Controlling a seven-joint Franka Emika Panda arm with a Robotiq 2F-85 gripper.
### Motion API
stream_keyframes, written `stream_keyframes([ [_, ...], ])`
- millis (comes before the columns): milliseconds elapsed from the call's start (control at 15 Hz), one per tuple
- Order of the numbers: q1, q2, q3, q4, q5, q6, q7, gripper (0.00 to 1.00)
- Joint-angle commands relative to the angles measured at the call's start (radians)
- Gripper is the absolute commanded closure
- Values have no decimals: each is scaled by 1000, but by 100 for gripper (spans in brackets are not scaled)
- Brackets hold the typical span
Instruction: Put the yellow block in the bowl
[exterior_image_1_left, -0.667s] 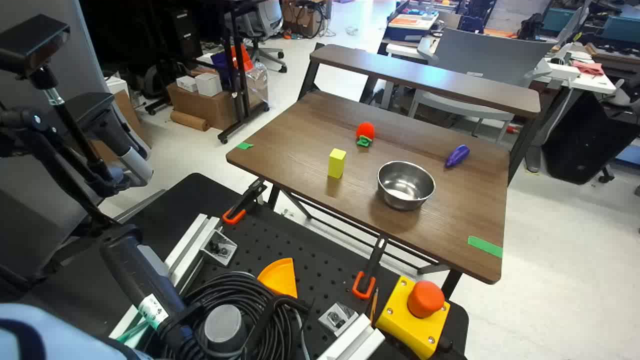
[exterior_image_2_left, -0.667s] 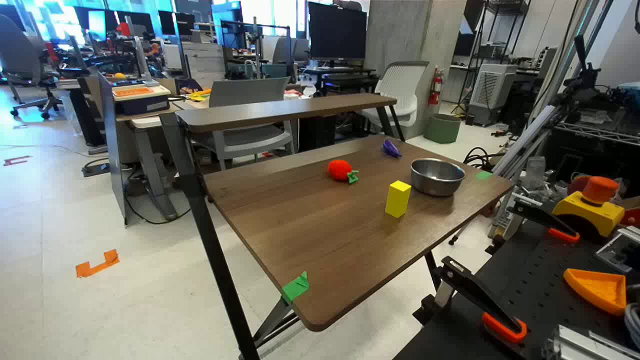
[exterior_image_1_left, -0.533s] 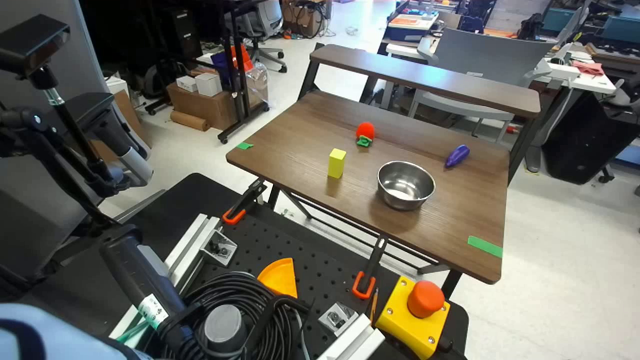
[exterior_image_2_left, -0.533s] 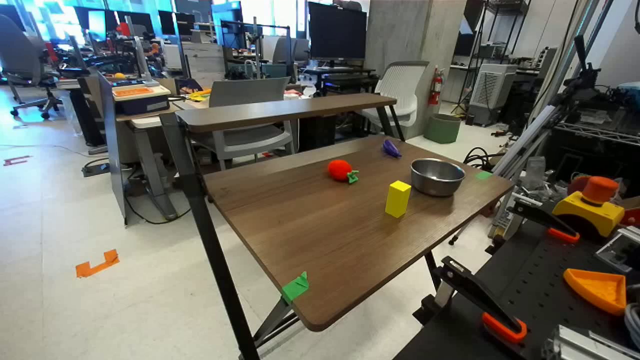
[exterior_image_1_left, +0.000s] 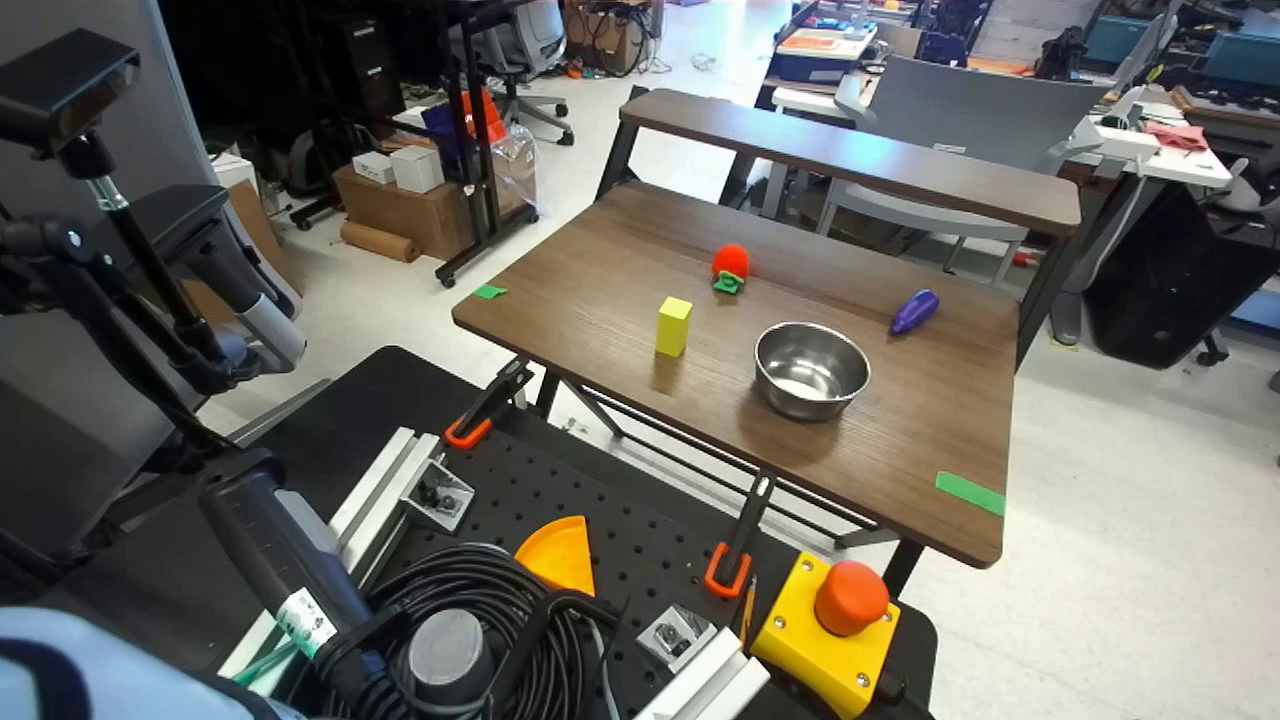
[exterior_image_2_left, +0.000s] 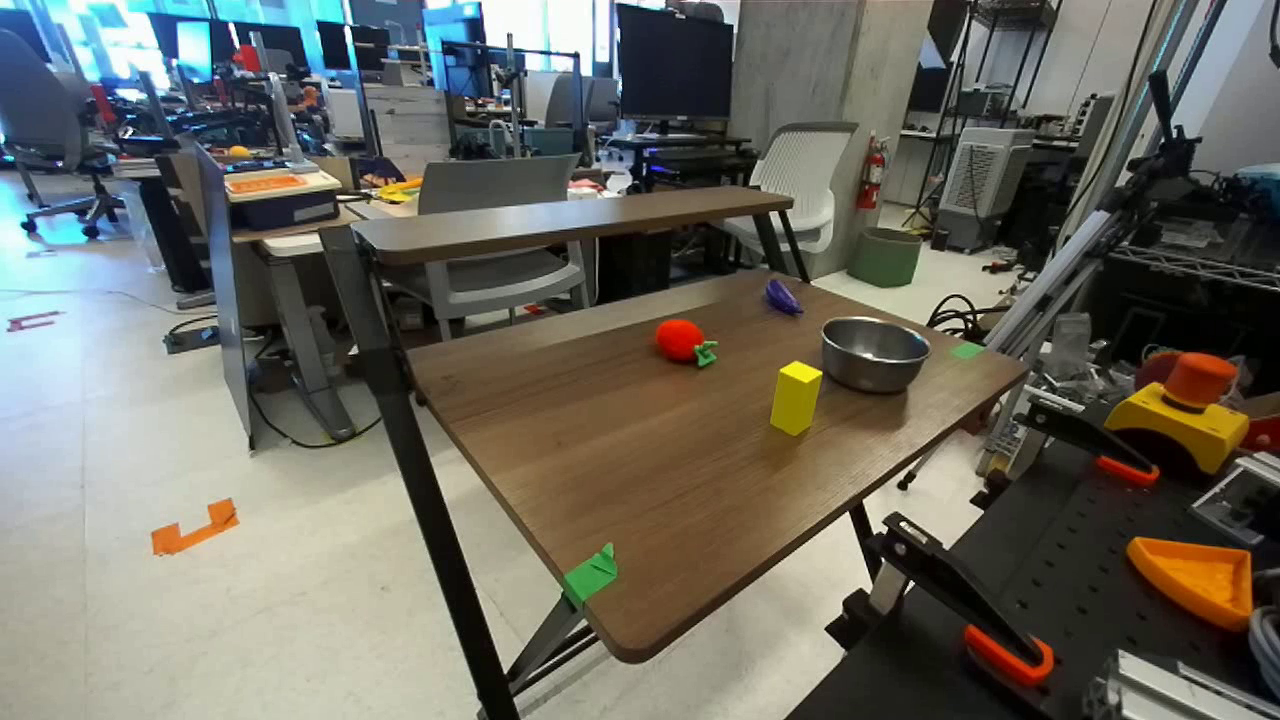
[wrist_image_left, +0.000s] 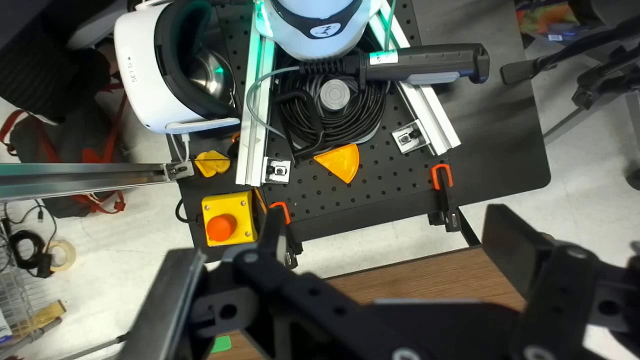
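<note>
In an exterior view the camera looks down at a slant over the black perforated board (exterior_image_1_left: 630, 520), lower centre, to the brown wood-grain table (exterior_image_1_left: 725, 350). In an exterior view it looks at a shallow angle, from beyond the table corner by green tape (exterior_image_2_left: 590, 575), bottom centre. Both exterior views share the yellow rectangular block (exterior_image_1_left: 673, 330) and round silver metal bowl (exterior_image_1_left: 808, 360). The wrist view looks down, the black gripper (wrist_image_left: 387, 227) close to it, board at upper centre, table at lower centre.

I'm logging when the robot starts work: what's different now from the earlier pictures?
In both exterior views, nothing visibly changed: the block, bowl, red piece and purple piece stayed put. The open gripper shows only in the wrist view, which has no earlier picture.
</note>
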Motion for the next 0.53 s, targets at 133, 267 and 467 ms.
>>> stream_keyframes([
  [133, -7, 100, 45, -9, -4, 179, 62, 0],
  [267, 1, 162, 64, -31, -12, 304, 75, 0],
  [467, 15, 271, 83, -59, -8, 493, 80, 0],
])
